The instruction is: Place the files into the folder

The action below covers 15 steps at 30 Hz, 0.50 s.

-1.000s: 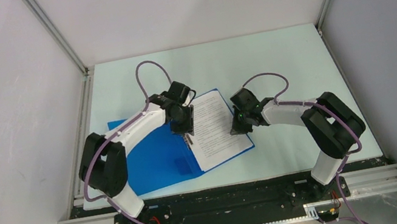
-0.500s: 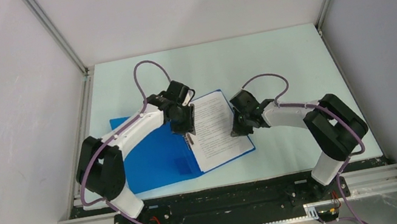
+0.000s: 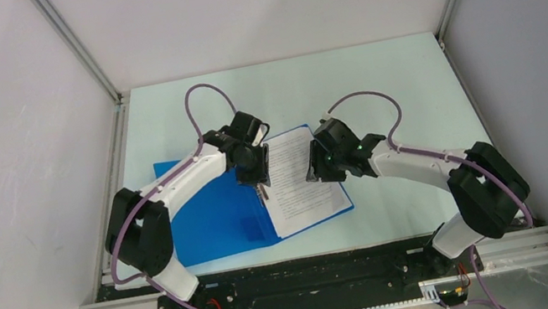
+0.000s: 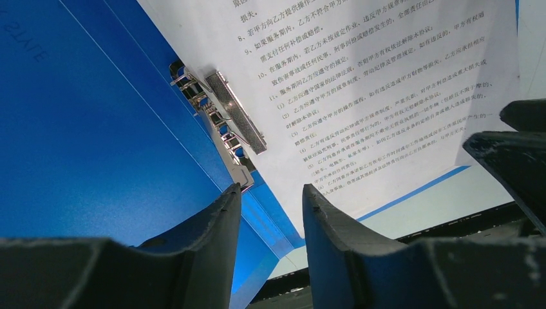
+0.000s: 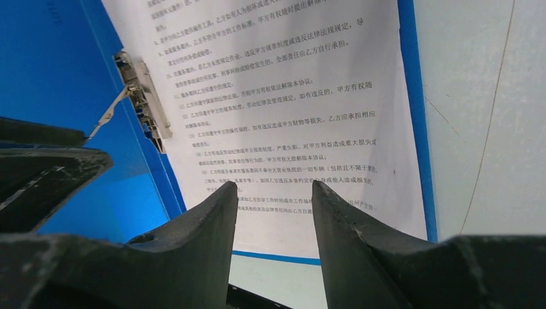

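Folder (image 3: 213, 216): is lying open on the surface (image 3: 377, 85), with its spine running far to near.
Files (image 3: 296, 180): are lying on the right cover, with the long edge meeting the metal clip (image 4: 235, 122).
Left gripper (image 4: 270, 193): is hovering right over the clip, being the nearer one, with jaws apart and empty.
Right gripper (image 5: 275, 190): is hanging over the files, to the right of the clip, with jaws apart and gripping nothing.

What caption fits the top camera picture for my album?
The left arm and right arm reach over white files in the open blue folder.
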Motion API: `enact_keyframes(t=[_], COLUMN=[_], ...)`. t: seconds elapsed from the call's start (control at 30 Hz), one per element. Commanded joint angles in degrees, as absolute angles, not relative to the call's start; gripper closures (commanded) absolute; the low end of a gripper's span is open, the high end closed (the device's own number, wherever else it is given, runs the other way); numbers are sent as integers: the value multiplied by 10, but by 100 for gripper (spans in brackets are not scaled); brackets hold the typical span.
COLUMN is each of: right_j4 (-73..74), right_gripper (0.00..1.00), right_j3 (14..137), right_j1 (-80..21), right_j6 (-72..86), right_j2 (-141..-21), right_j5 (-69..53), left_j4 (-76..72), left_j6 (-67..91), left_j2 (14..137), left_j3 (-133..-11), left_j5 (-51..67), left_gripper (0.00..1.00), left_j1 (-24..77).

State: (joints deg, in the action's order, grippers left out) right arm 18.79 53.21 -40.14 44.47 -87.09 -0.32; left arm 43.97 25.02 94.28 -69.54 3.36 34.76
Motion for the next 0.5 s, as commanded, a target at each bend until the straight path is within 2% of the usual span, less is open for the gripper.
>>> enact_keyframes(t=[0.0, 0.47], right_j4=[205, 214], right_gripper=[48, 46], right_j3=[554, 555], right_j1=[-404, -406], right_j6=[433, 427], right_j2=[-838, -837], right_j5=[24, 50], left_j4=[432, 434], left_j6=[251, 232], left_j2=[930, 947], left_j3=[-705, -743], left_j5=[41, 12], left_gripper=[56, 56], left_j1=[353, 347])
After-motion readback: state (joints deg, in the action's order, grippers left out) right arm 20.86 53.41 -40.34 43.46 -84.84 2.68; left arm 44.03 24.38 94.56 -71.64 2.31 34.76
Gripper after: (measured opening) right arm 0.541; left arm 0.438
